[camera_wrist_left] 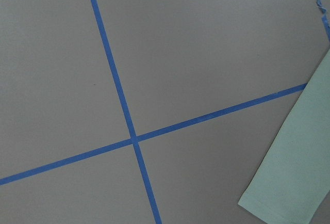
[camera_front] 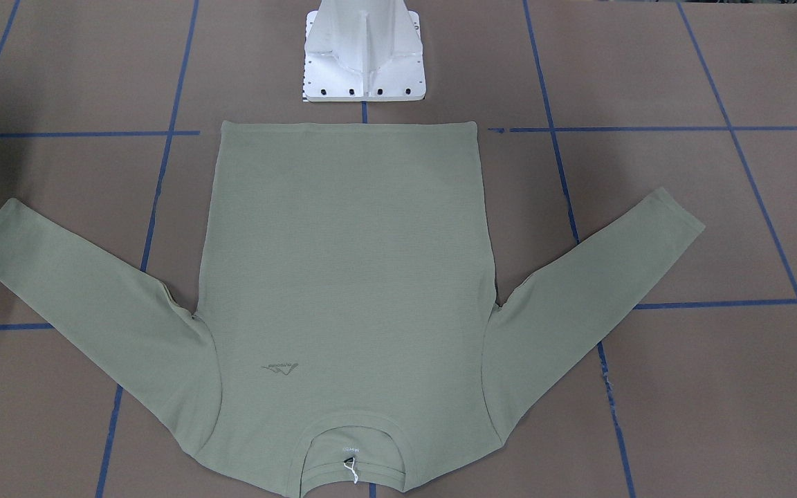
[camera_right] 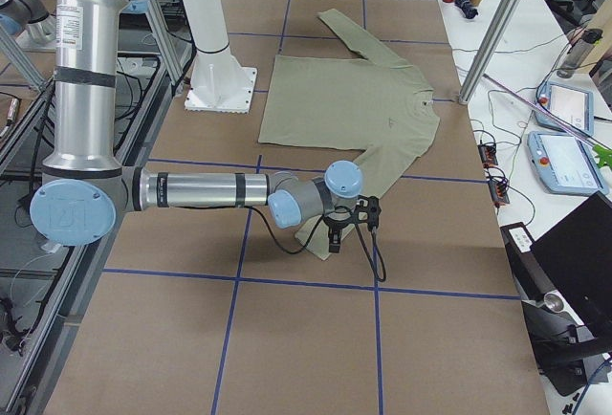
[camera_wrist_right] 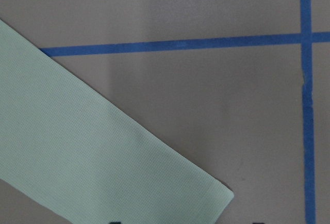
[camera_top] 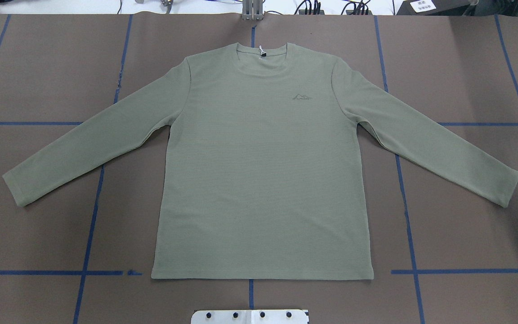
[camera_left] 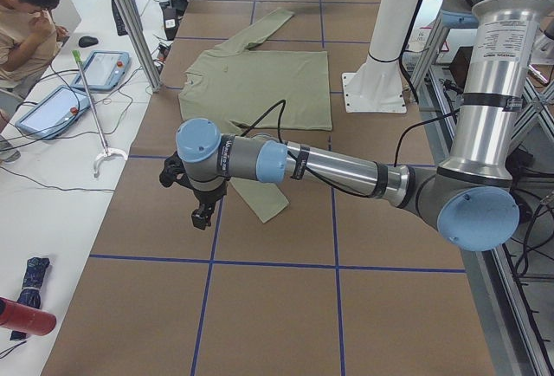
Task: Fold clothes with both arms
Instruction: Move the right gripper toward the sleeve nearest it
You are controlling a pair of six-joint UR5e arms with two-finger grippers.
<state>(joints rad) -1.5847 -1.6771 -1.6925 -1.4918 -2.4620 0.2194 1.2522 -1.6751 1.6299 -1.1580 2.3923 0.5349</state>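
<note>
**Shirt laid flat, both arms out at the cuffs**

Here's the shirt [camera_top: 259,171], spread face up in the middle of the table [camera_top: 38,67]. Its hem lies just in front of the white base [camera_front: 364,62] and its neck points away from the robot. Both sleeves are out wide and angle back toward the robot's side, with no fold in the cloth at all.

The left arm [camera_left: 338,166] reaches out well above the table. The left gripper [camera_left: 202,218] points down, just past the cuff on that side. The left wrist view shows that cuff [camera_wrist_left: 289,193] in its lower right corner, beside a crossing of blue tape [camera_wrist_left: 116,90].

Over on the other side, the right arm [camera_right: 201,190] is stretched out the same way. The right gripper [camera_right: 332,246] hangs by the end of its sleeve, and the right wrist view shows the cuff [camera_wrist_right: 206,193] lying flat on the brown surface.

Are the jaws spread or closed? For both grippers, they are spread. Neither one looks to have hold of the shirt.
</note>
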